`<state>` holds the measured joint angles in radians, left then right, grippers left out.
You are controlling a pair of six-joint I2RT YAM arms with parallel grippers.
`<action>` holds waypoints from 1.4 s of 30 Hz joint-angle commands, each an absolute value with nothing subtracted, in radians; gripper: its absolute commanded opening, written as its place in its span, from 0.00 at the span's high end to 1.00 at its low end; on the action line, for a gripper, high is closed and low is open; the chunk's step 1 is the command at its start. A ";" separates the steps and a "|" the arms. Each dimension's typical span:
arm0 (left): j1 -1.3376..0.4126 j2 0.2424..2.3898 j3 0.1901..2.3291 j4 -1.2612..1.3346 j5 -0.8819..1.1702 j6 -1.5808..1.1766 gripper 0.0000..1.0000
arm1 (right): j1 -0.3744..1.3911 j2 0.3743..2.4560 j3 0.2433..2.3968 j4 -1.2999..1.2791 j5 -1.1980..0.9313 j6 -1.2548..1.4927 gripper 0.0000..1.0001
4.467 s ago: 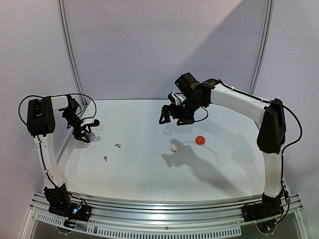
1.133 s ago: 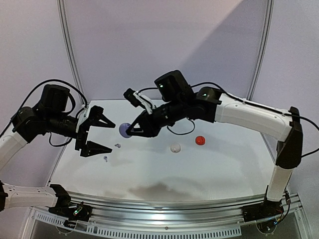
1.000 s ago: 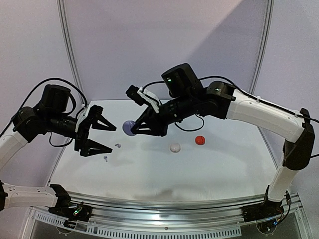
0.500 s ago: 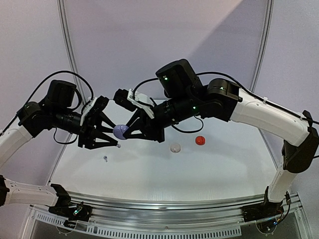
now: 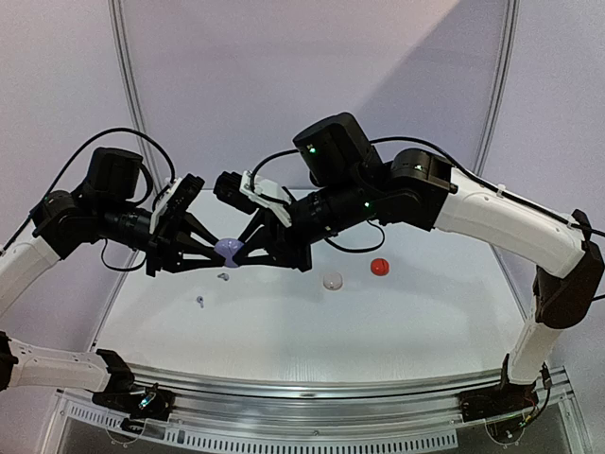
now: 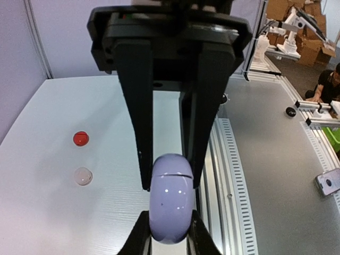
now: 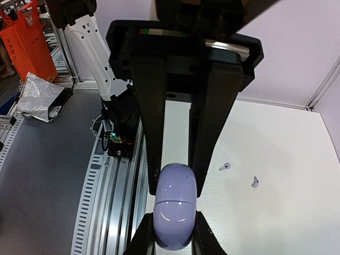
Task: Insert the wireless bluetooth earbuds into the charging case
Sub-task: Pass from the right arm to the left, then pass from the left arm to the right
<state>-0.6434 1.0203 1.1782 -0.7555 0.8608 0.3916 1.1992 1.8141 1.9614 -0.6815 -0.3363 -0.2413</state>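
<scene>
Item: lilac case (image 5: 227, 251). Held in the air above the table (image 5: 284, 331), lid shut, seam visible.

Hold: left pincer (image 5: 212, 253) and right pincer (image 5: 243, 252) both clenched on it from opposite ends.

Loose: two lilac-grey earbuds (image 5: 223, 277) on the table beneath, left of centre.

Also present: white case (image 5: 332, 281), red case (image 5: 379, 267), untouched.

Step, as judged: two-armed grip for opening the lid.

Next: part the halves at the seam without letting the smooth shell slip.

Left tool (image 5: 218, 253) and right tool (image 5: 237, 253) meet tip-to-tip in mid-air, both clamped.
</scene>
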 commanded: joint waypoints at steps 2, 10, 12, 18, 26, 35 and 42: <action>-0.661 1.016 1.184 -0.737 0.902 0.373 1.00 | 1.201 1.839 1.986 -0.653 -0.312 -0.244 0.97; -0.596 0.902 1.072 -0.425 0.900 0.094 1.00 | 1.175 1.689 1.733 -0.288 -0.280 -0.115 0.26; -0.574 0.835 1.010 -0.254 0.872 -0.001 1.00 | 1.151 1.635 1.638 -0.121 -0.345 -0.019 0.24; -0.528 0.767 0.864 0.190 0.832 -0.325 1.00 | 1.139 1.592 1.554 0.183 -0.412 0.209 0.27; -0.450 0.773 0.856 0.366 0.857 -0.496 1.00 | 1.154 1.742 1.635 0.402 -0.414 0.370 0.33; -0.449 0.765 0.840 0.397 0.879 -0.513 1.00 | 1.168 1.862 1.772 0.412 -0.441 0.385 0.46; -0.448 0.765 0.833 0.403 0.878 -0.516 1.00 | 1.168 1.877 1.796 0.418 -0.479 0.398 0.73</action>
<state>-0.4557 0.7704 0.8478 0.3775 0.8616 -0.5049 1.1660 1.8580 1.7493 0.3912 -0.4545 0.3813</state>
